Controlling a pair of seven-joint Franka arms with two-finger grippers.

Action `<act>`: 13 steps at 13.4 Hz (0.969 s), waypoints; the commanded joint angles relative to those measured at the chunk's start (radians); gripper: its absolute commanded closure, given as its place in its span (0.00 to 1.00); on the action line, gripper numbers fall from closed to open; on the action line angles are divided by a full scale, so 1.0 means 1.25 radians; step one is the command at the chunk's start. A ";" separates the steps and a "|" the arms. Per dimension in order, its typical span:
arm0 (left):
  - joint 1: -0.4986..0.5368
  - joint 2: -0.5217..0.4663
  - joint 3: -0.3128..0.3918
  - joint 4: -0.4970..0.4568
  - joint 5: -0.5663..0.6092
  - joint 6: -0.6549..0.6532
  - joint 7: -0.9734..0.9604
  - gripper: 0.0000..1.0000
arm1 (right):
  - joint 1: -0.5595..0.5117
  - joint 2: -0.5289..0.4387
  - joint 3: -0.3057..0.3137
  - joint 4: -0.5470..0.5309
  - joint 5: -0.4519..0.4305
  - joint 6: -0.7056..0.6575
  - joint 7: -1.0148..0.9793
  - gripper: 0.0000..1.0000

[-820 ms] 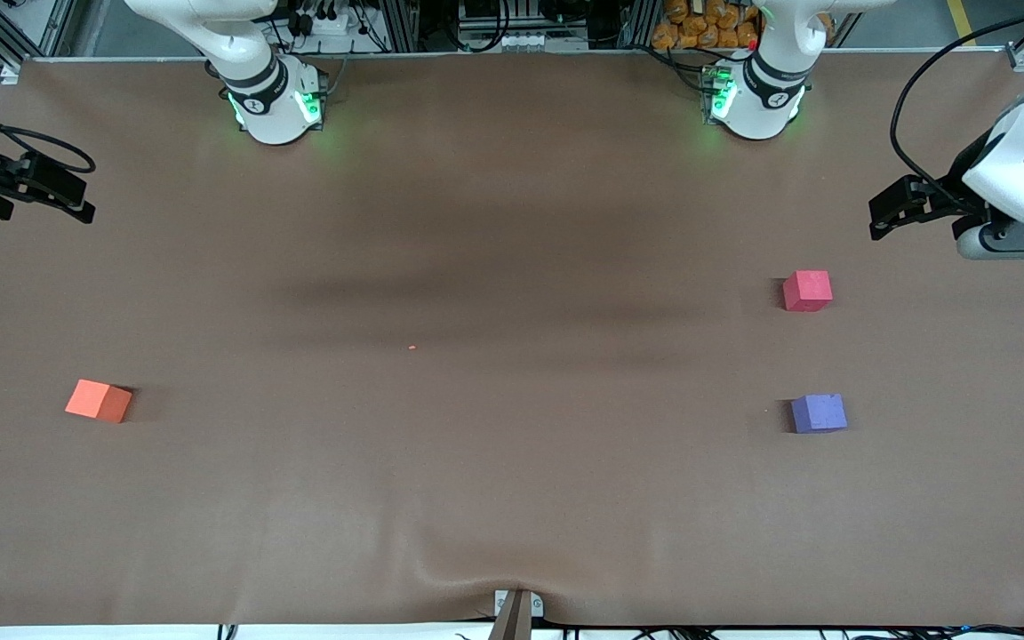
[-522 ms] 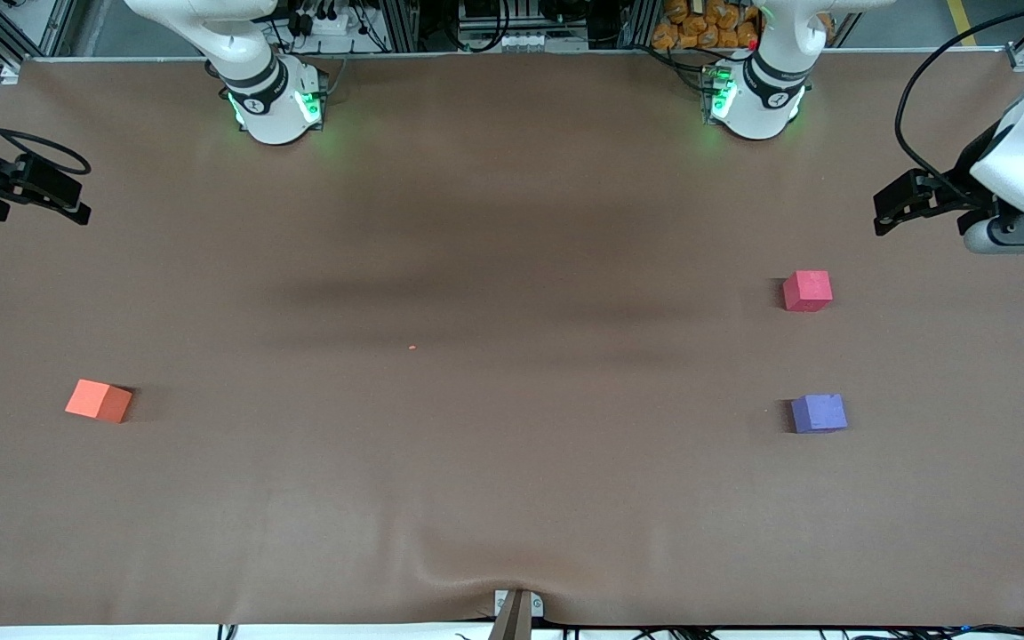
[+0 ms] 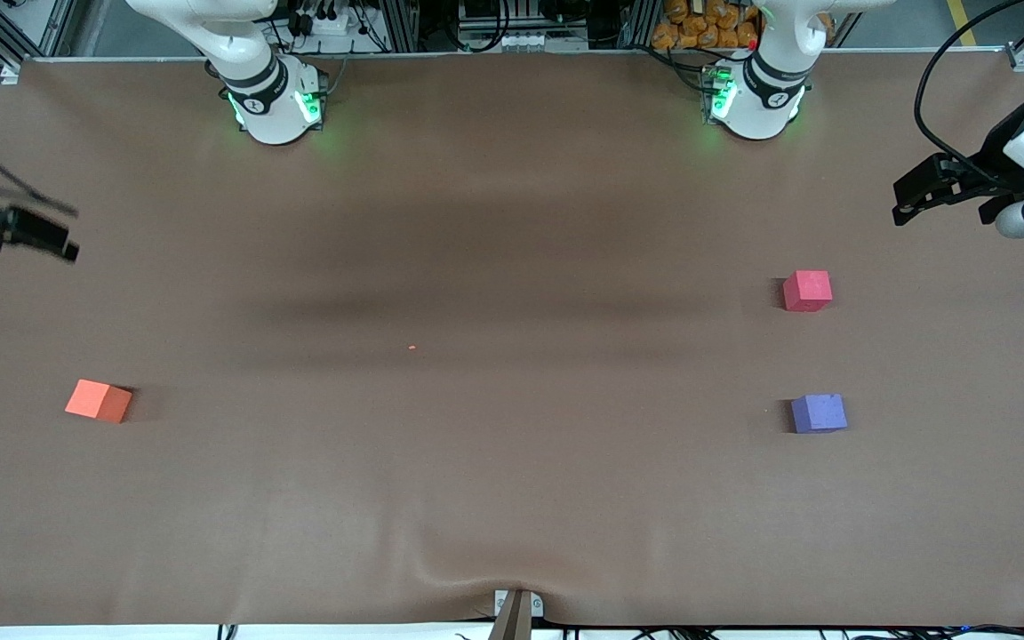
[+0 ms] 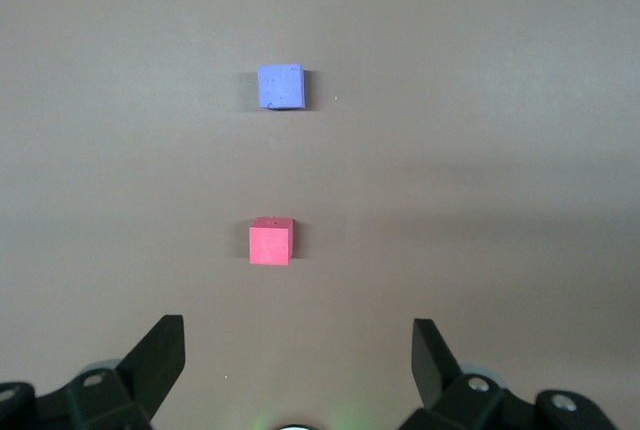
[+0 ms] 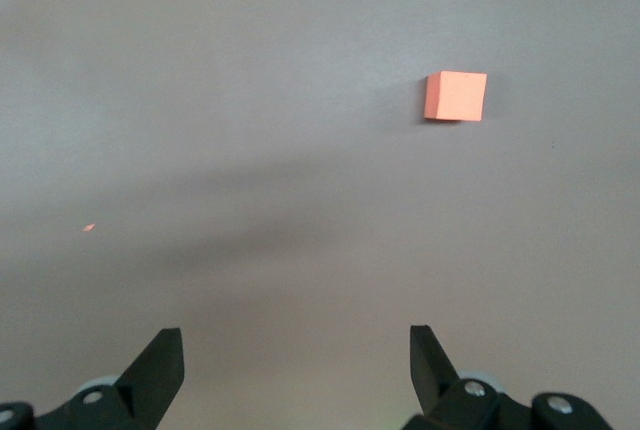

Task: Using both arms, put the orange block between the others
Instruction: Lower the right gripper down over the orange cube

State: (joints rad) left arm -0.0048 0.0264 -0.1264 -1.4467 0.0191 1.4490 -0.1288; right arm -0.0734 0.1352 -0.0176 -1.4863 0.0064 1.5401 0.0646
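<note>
Right end effector (image 3: 60, 245): fingers spread and empty. It has dropped lower at the frame's edge over the right arm's end of the table (image 3: 512, 498) and shows blurred, so probably in motion.
Left end effector (image 3: 908, 201): spread and empty; it has drifted outward toward the frame's edge, above the red-pink cube (image 3: 807, 291).
Orange block (image 3: 99, 400): unmoved, lower half of the frame, at the right arm's end, untouched.
Others: red-pink cube and purple cube (image 3: 819, 413) unmoved, well apart, with the gap between them free.
Meaning: the approach has likely begun; no grasp yet.
</note>
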 commanded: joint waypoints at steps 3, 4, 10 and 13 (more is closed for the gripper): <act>-0.001 0.000 -0.001 0.005 -0.013 -0.011 0.013 0.00 | -0.077 0.200 0.004 0.018 -0.032 0.133 -0.046 0.00; -0.001 0.001 -0.001 0.004 -0.013 -0.009 0.013 0.00 | -0.088 0.234 0.003 0.018 -0.033 0.173 -0.049 0.00; 0.003 0.010 -0.001 0.003 -0.013 -0.001 0.012 0.00 | -0.161 0.351 0.003 -0.064 -0.078 0.434 -0.134 0.00; 0.003 0.014 -0.001 0.003 -0.012 0.003 0.012 0.00 | -0.166 0.371 0.004 -0.119 -0.076 0.541 -0.134 0.00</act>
State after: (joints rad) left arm -0.0058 0.0394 -0.1273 -1.4490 0.0183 1.4498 -0.1288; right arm -0.2725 0.6023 -0.0268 -1.5924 -0.0779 2.1603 -0.0922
